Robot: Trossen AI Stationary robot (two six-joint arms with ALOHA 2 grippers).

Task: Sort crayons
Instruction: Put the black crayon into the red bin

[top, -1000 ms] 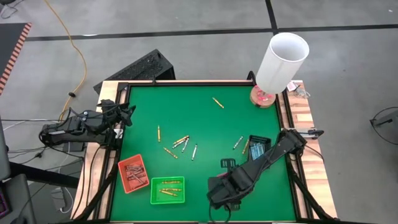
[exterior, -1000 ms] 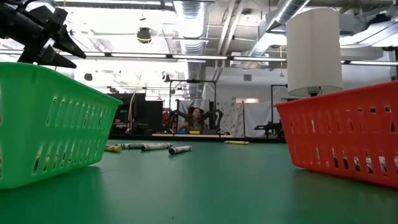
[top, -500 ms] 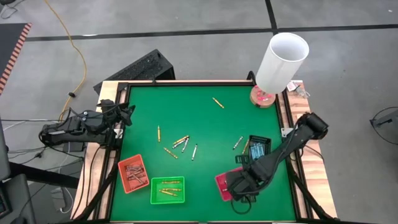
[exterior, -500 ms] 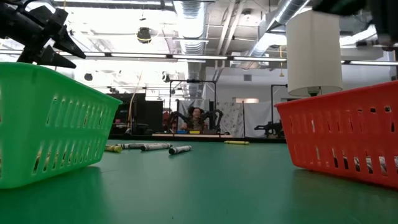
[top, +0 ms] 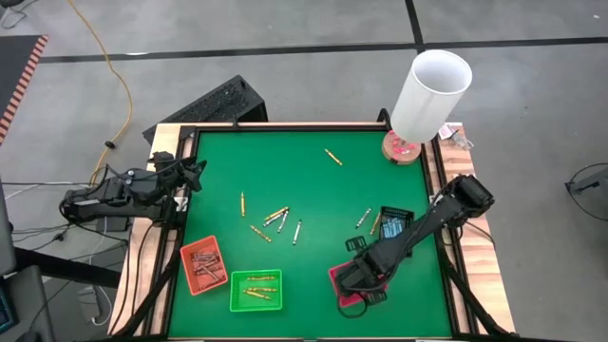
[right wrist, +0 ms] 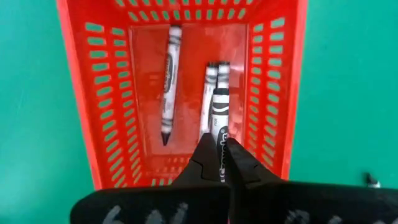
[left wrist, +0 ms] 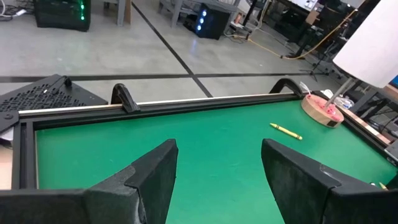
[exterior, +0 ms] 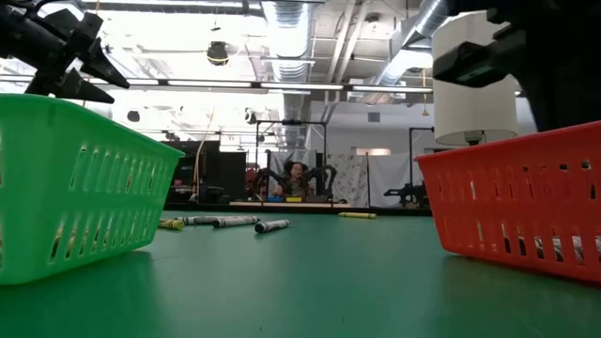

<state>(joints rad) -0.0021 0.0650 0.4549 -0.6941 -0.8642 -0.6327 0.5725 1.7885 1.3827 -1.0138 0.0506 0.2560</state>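
Over the red tray [right wrist: 292,93] at lower right of the high view, the right gripper [right wrist: 219,163] hung with its fingers pinched on a grey crayon [right wrist: 219,121], tip pointed down into the tray, presumably so it would drop beside the three grey ones already lying there. Loose crayons [top: 275,217] lay scattered mid-tabletop [top: 285,161], one [top: 332,156] apart near the lamp [top: 427,95]. Orange tray [top: 203,265] and green tray [top: 256,290] each held crayons, yellow ones in the green. Left gripper [left wrist: 217,180] waited at the left edge, fingers spread, holding nothing.
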